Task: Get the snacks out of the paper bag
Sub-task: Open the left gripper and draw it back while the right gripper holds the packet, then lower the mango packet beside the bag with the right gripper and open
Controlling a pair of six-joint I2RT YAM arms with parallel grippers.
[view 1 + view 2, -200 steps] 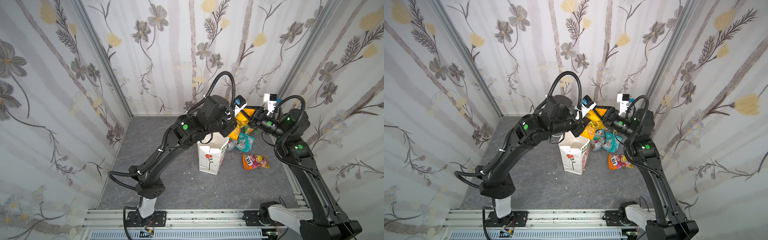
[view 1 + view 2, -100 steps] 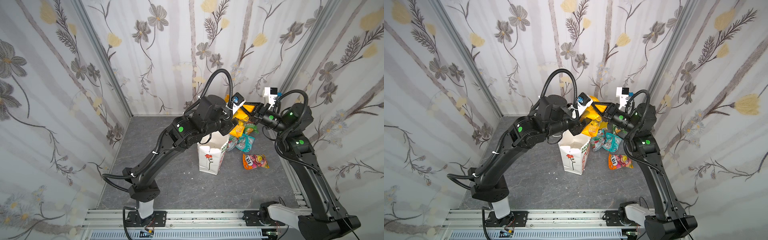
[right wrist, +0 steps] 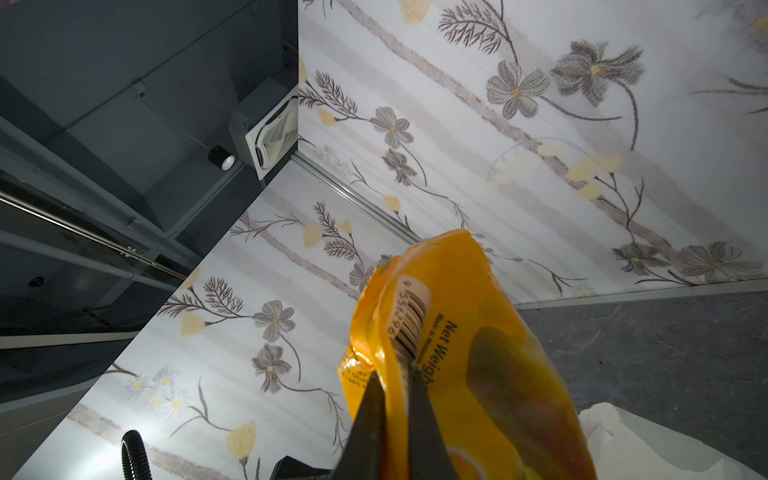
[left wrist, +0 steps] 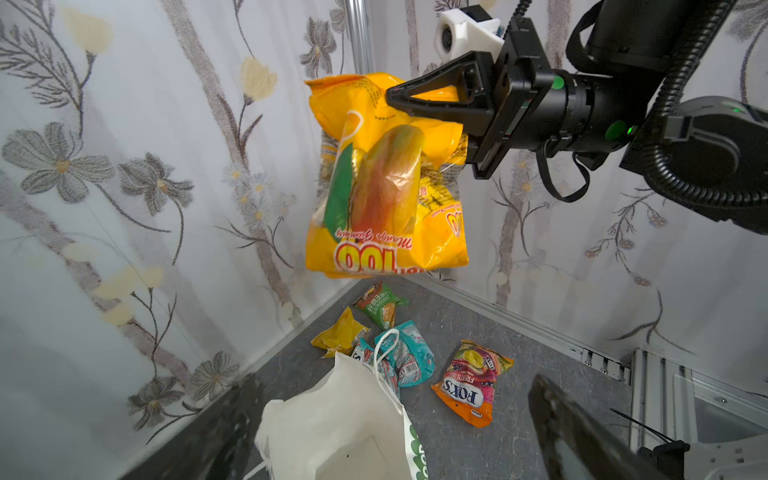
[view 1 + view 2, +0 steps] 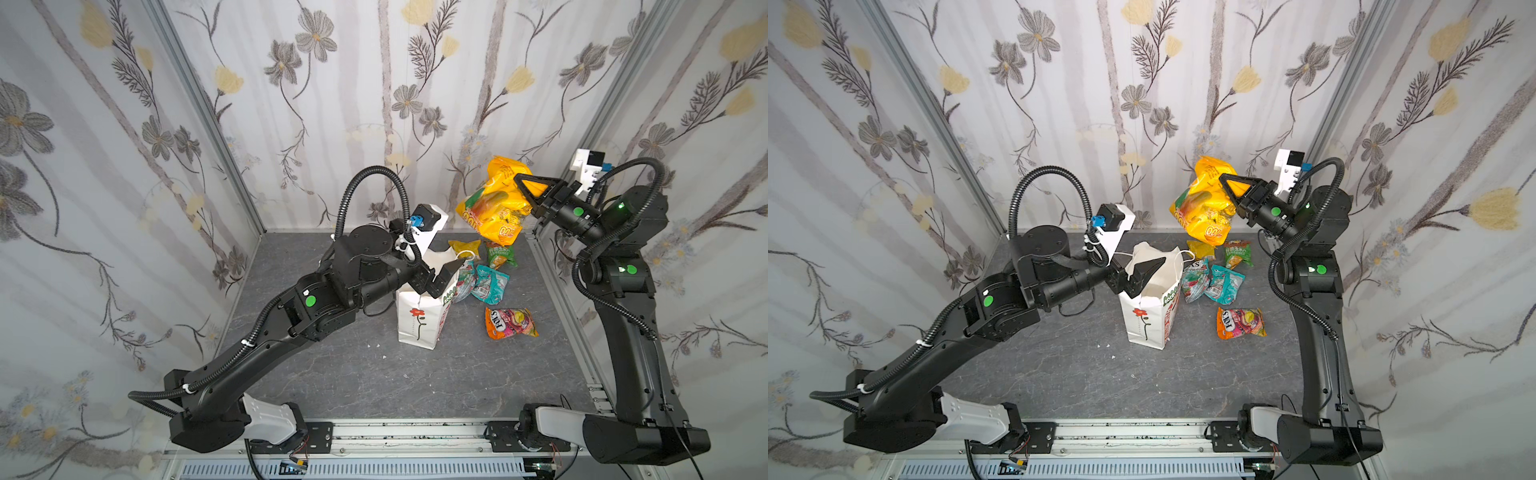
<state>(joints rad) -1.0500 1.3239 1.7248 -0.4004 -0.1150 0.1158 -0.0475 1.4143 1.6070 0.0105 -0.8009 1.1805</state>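
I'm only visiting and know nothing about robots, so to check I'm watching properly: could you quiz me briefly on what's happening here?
1. True or false: the left pincer is shut on the paper bag.
2. What does the right pincer hold up in the air? A) a teal packet B) the big orange packet marked "100" C) the bag's cord handle
3. How many snack packets lie on the table beside the bag?
Key: 1 false, it stands open above the bag. 2 B. 3 five.
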